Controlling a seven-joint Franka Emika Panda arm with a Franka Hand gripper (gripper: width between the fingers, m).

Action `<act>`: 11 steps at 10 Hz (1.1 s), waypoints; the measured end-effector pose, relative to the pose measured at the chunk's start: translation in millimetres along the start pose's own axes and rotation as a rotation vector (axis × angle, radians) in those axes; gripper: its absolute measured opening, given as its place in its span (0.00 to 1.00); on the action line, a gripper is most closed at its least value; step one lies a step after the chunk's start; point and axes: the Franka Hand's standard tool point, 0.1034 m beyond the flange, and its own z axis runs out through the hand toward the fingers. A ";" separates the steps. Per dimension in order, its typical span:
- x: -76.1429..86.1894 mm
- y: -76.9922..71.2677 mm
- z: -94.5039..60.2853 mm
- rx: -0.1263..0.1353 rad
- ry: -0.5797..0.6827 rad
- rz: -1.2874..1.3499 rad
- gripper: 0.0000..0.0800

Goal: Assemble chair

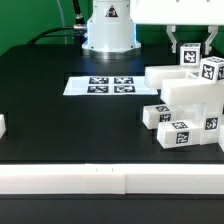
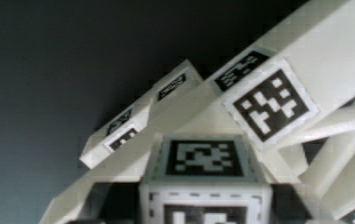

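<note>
Closest up, a tagged white chair leg (image 2: 200, 170) sits pinched between the fingers (image 1: 190, 55). They're clamped narrow on it, above the chair (image 1: 190, 105) parts clustered on the black counter (image 1: 60, 125), exterior view's right, near the marker board (image 1: 105, 86).

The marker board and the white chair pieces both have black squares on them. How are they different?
The marker board is a thin flat sheet lying on the black table; the chair parts are thick, chunky blocks piled up. The marker board carries its tags in one tight group; the chair parts wear theirs singly on separate faces. The marker board lies alone; the gripper is right at the chair parts. Both are white with black-and-white tags.
</note>
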 end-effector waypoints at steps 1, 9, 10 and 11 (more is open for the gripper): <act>-0.2 -0.2 0.0 0.001 0.000 0.029 0.36; 2.0 -2.0 -1.5 -0.003 -0.001 -0.520 0.81; 1.8 -1.9 -1.3 -0.003 -0.002 -0.598 0.81; 1.7 -1.9 -1.3 -0.004 -0.002 -0.651 0.81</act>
